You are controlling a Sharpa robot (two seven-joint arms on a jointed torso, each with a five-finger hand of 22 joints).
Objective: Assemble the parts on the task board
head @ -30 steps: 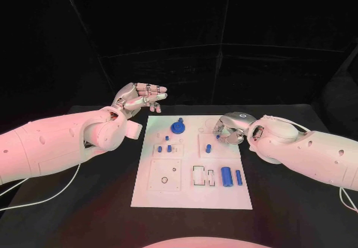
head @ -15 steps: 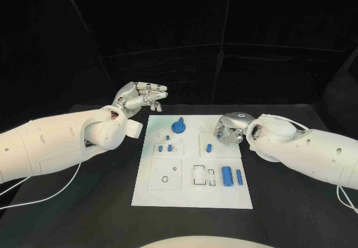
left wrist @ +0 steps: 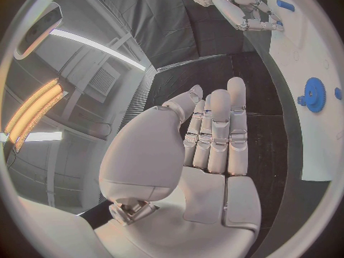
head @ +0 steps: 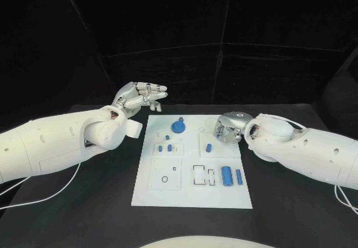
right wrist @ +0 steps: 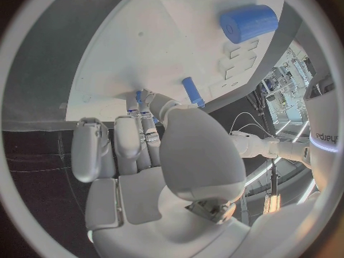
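Note:
The white task board [head: 192, 194] lies mid-table, carrying a blue gear [head: 178, 126], short blue pegs [head: 164, 148], one peg [head: 209, 148], a thick blue cylinder [head: 225, 175] and a slim one [head: 239, 177]. My right hand [head: 227, 128] is bent down over the board's far right part. In the right wrist view its fingertips pinch a small blue part [right wrist: 138, 97] at the board [right wrist: 165, 46], beside a blue peg [right wrist: 192, 92]. My left hand [head: 142, 95] is raised beyond the board's far left corner, fingers apart, holding nothing; its palm [left wrist: 208, 155] is bare.
A small black ring [head: 164, 179] lies on the board's near left square. The black table [head: 89, 206] stretches around the board. A white cable [head: 45, 194] trails under my left arm. The left wrist view shows the gear [left wrist: 314, 94] and my right hand [left wrist: 247, 8].

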